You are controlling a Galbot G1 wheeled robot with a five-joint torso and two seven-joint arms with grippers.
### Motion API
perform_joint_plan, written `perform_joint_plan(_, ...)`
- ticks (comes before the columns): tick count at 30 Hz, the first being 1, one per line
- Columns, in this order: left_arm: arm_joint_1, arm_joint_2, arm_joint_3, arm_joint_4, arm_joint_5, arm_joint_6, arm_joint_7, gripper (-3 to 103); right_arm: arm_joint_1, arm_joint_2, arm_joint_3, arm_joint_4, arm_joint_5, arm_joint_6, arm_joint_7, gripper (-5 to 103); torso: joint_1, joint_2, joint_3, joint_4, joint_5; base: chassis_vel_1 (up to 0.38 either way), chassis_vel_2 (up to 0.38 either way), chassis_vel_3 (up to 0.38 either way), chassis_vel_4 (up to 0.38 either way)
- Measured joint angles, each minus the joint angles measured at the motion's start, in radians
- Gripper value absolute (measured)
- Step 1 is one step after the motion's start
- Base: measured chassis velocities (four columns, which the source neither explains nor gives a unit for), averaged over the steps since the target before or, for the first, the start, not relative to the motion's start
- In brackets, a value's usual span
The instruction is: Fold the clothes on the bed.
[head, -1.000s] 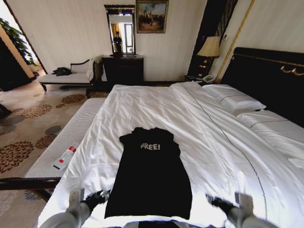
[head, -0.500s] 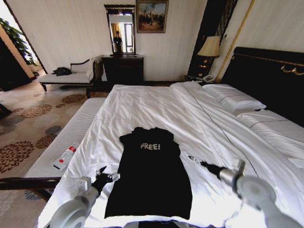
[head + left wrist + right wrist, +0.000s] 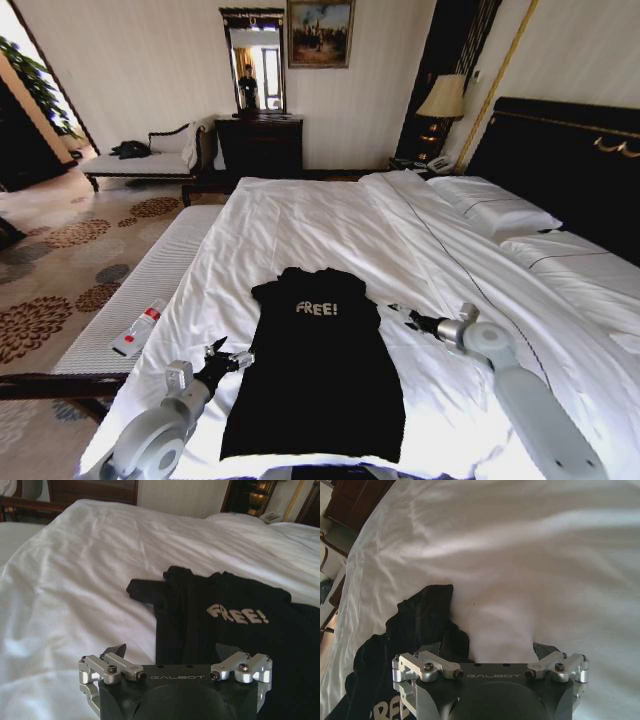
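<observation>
My left gripper [image 3: 222, 355] and right gripper [image 3: 400, 313], jaws apart, have advanced to flank the black T-shirt [image 3: 317, 360] on the bed [image 3: 330, 220]; grasp pending.

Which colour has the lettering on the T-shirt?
White, on the black T-shirt; the left wrist view shows it best.

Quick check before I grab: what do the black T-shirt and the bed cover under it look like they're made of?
The T-shirt looks like soft matte knit, probably cotton jersey: it lies limp, its sleeve crumples, and there is no sheen. The bed cover looks like smooth white woven sheeting, likely cotton: crisp creases and a faint sheen. Both should bunch easily.
</observation>
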Motion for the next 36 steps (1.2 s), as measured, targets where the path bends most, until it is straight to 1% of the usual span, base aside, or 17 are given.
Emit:
perform_joint_plan(4, 0.019, -0.010, -0.003, 0.000, 0.003, 0.002, -0.001, 100, 0.004, 0.020, -0.013, -0.006, -0.007, 0.000, -0.001, 100, 0.000, 0.000, 0.000, -0.0002, -0.0001, 0.000, 0.000, 0.000, 0.000)
perform_joint_plan(5, 0.022, -0.009, -0.005, 0.000, 0.004, 0.002, -0.001, 100, 0.004, 0.029, -0.016, -0.006, -0.010, 0.000, -0.002, 101, 0.000, 0.000, 0.000, -0.0003, -0.0002, 0.000, 0.000, 0.000, 0.000)
perform_joint_plan(10, 0.024, 0.006, -0.014, 0.004, -0.002, 0.005, -0.002, 100, 0.027, 0.061, -0.044, -0.025, -0.044, -0.001, -0.012, 99, 0.000, 0.000, 0.000, -0.0003, 0.0000, 0.000, 0.000, 0.000, 0.000)
perform_joint_plan(11, 0.023, 0.007, -0.017, 0.004, -0.005, 0.005, -0.004, 100, 0.037, 0.069, -0.054, -0.036, -0.052, -0.001, -0.012, 95, 0.000, 0.000, 0.000, -0.0003, -0.0001, 0.000, 0.000, 0.000, 0.000)
perform_joint_plan(14, 0.031, 0.009, -0.024, 0.003, -0.008, 0.005, -0.006, 100, 0.052, 0.079, -0.069, -0.053, -0.062, -0.001, -0.011, 94, 0.000, 0.000, 0.000, -0.0003, -0.0001, 0.000, 0.000, 0.000, 0.000)
perform_joint_plan(17, 0.056, 0.009, -0.036, 0.000, -0.011, 0.006, -0.006, 100, 0.063, 0.086, -0.082, -0.070, -0.075, -0.003, -0.010, 79, 0.000, 0.000, 0.000, -0.0003, -0.0001, 0.000, 0.000, 0.000, 0.000)
perform_joint_plan(18, 0.056, 0.009, -0.036, 0.000, -0.011, 0.006, -0.006, 100, 0.063, 0.086, -0.082, -0.070, -0.075, -0.003, -0.010, 79, 0.000, 0.000, 0.000, -0.0003, -0.0001, 0.000, 0.000, 0.000, 0.000)
perform_joint_plan(20, 0.063, 0.006, -0.040, -0.001, -0.011, 0.006, -0.008, 100, 0.071, 0.090, -0.086, -0.080, -0.078, -0.003, -0.009, 68, 0.000, 0.000, 0.000, -0.0002, 0.0000, 0.000, 0.000, 0.000, 0.000)
perform_joint_plan(21, 0.064, 0.005, -0.040, -0.001, -0.011, 0.006, -0.009, 100, 0.072, 0.091, -0.087, -0.082, -0.079, -0.003, -0.008, 68, 0.000, 0.000, 0.000, -0.0002, 0.0000, 0.000, 0.000, 0.000, 0.000)
perform_joint_plan(22, 0.063, 0.003, -0.040, -0.001, -0.011, 0.006, -0.009, 100, 0.072, 0.090, -0.088, -0.082, -0.079, -0.003, -0.008, 62, 0.000, 0.000, 0.000, -0.0002, 0.0000, 0.000, 0.000, 0.000, 0.000)
perform_joint_plan(23, 0.063, 0.003, -0.040, -0.001, -0.011, 0.006, -0.009, 100, 0.072, 0.090, -0.088, -0.082, -0.079, -0.003, -0.008, 62, 0.000, 0.000, 0.000, -0.0002, 0.0000, 0.000, 0.000, 0.000, 0.000)
perform_joint_plan(27, 0.056, -0.003, -0.038, 0.001, -0.011, 0.006, -0.011, 100, 0.070, 0.086, -0.088, -0.070, -0.078, -0.003, -0.007, 41, 0.000, 0.000, 0.000, -0.0003, 0.0000, 0.000, 0.000, 0.000, 0.000)
perform_joint_plan(29, 0.055, -0.004, -0.037, 0.002, -0.011, 0.006, -0.012, 100, 0.070, 0.086, -0.088, -0.068, -0.077, -0.003, -0.007, 41, 0.000, 0.000, 0.000, -0.0002, 0.0001, 0.000, 0.000, 0.000, 0.000)
perform_joint_plan(32, 0.054, -0.007, -0.037, 0.002, -0.011, 0.006, -0.012, 100, 0.072, 0.082, -0.088, -0.066, -0.076, -0.003, -0.005, 25, 0.000, 0.000, 0.000, -0.0002, 0.0000, 0.000, 0.000, 0.000, 0.000)
perform_joint_plan(34, 0.054, -0.008, -0.038, 0.002, -0.011, 0.006, -0.012, 100, 0.072, 0.082, -0.088, -0.066, -0.077, -0.003, -0.005, 25, 0.000, 0.000, 0.000, -0.0002, 0.0000, 0.000, 0.000, 0.000, 0.000)
perform_joint_plan(35, 0.057, -0.009, -0.040, 0.002, -0.011, 0.006, -0.012, 100, 0.072, 0.081, -0.089, -0.067, -0.079, -0.003, -0.005, 14, 0.000, 0.000, 0.000, -0.0002, 0.0000, 0.000, 0.000, 0.000, 0.000)
perform_joint_plan(36, 0.059, -0.009, -0.042, 0.002, -0.011, 0.006, -0.012, 100, 0.073, 0.081, -0.090, -0.068, -0.081, -0.003, -0.005, 14, 0.000, 0.000, 0.000, -0.0002, 0.0001, 0.000, 0.000, 0.000, 0.000)
